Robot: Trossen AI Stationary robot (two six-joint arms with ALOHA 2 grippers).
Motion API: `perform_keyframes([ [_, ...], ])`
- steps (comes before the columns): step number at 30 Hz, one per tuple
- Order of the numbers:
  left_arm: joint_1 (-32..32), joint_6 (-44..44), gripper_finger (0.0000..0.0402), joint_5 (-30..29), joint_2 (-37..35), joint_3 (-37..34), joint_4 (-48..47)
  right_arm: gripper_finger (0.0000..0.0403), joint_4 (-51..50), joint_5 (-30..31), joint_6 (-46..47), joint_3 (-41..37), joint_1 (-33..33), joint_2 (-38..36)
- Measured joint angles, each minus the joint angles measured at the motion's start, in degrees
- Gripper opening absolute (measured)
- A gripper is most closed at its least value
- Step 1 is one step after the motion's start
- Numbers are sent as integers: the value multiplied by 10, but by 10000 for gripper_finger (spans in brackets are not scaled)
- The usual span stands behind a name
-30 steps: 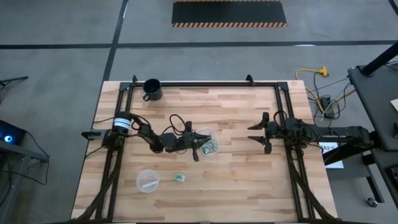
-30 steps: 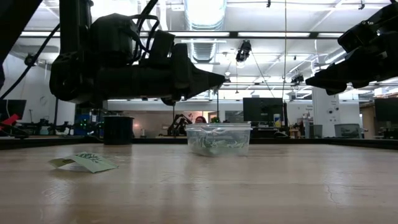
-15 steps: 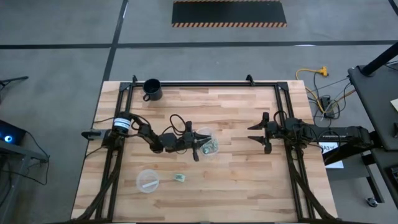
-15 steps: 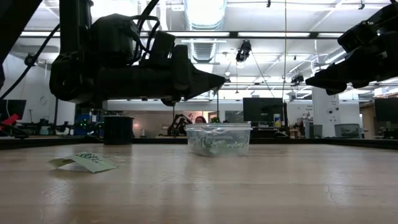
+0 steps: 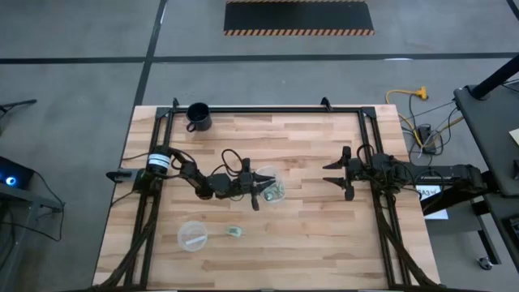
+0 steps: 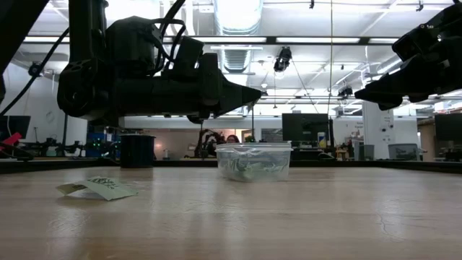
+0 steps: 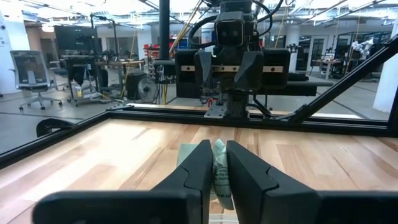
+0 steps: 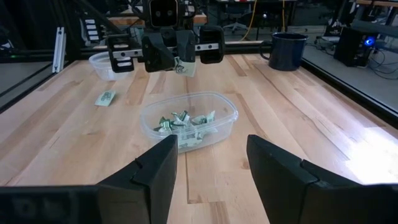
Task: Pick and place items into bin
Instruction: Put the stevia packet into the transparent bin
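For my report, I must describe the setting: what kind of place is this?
Probably a robotics lab or workshop: a wooden table with mounted arms, monitors and workstations behind, concrete floor with hazard-striped mat.

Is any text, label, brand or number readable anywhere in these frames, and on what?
None can be read.
White band on the left arm: any marking too small to read.
Loose wrapped item on the table: green print, blurred.
Wrapped item in the left end effector: print not legible.
Items in the clear cup: too small to read.
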Motion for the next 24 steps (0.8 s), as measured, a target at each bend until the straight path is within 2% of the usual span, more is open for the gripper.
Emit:
perform_keyframes([
  [4, 0, 0, 61, 0, 0, 0, 0, 183, 0, 0, 0, 0, 0, 0],
  [15, 0, 0, 191, -2, 0, 2, 0, 183, 0, 0, 0, 0, 0, 0],
  [19, 0, 0, 218, -2, 0, 2, 0, 183, 0, 0, 0, 0, 0, 0],
  [24, 0, 0, 232, -2, 0, 2, 0, 183, 0, 0, -1, 0, 0, 0],
])
